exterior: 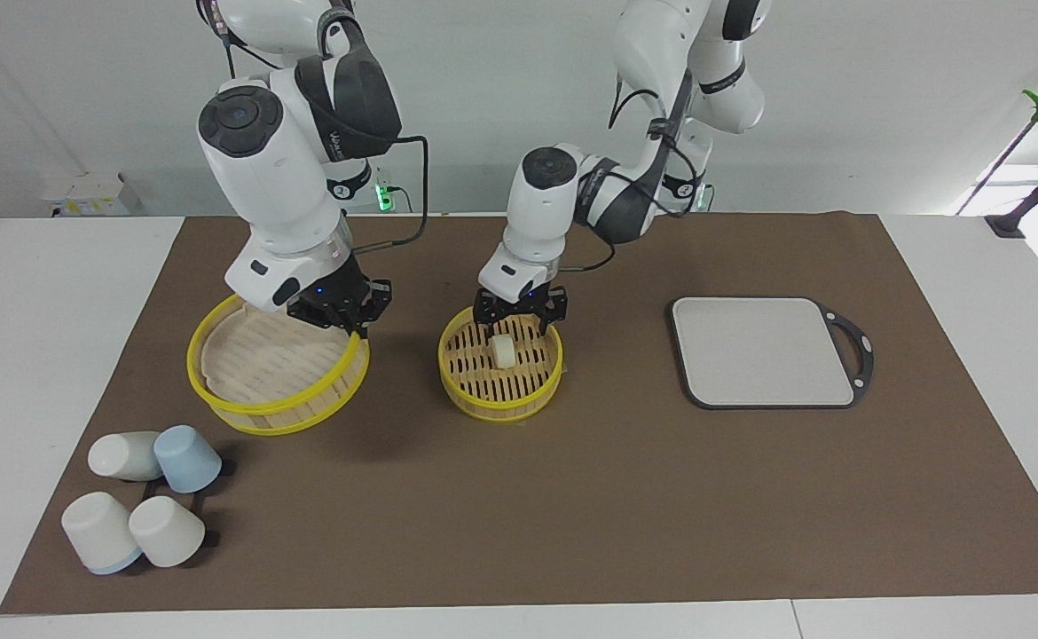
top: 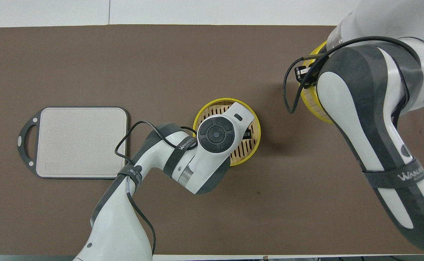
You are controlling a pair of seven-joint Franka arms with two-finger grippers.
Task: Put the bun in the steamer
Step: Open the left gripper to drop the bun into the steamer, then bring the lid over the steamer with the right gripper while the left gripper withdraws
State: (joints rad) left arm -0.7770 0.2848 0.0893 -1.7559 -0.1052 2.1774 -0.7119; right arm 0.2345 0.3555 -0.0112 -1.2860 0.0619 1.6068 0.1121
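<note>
**A:** Is there any writing to read?

**B:** Only a light-coloured brand word on the dark band around each white arm. The letters are too small for me to spell out with confidence.

**A:** What containers are there, and what do they hold?

**B:** A round bamboo steamer basket with a bright yellow rim and slatted pale wooden floor (exterior: 500, 368) sits on the brown mat (exterior: 572, 497). Inside it lies the small cream-white rounded dough bun (exterior: 503, 350), resting on the slats. Toward the right arm's end of the table, a wider matching yellow-rimmed bamboo steamer lid (exterior: 278, 371) is tilted, held up in the air by the right gripper. It holds nothing that I can see.

**A:** Where is the bun relative to the left gripper?

**B:** The left gripper (exterior: 520, 321) hangs just above the basket, directly over the bun. Its two black fingers are spread wide, gripping nothing, and the bun sits below their tips, apart from them. From overhead, the left arm's wrist covers the bun entirely.

**A:** And the right gripper?

**B:** The right gripper (exterior: 352, 324) is at the edge of the lid, with its fingers pinched together on the lid's yellow rim.

**A:** Anything else on the table?

**B:** A flat grey board with a black handle (exterior: 767, 351) lies toward the left arm's end. Near the right arm's end, four upturned cups (exterior: 142, 506), three white and one pale blue, are clustered together.
</note>
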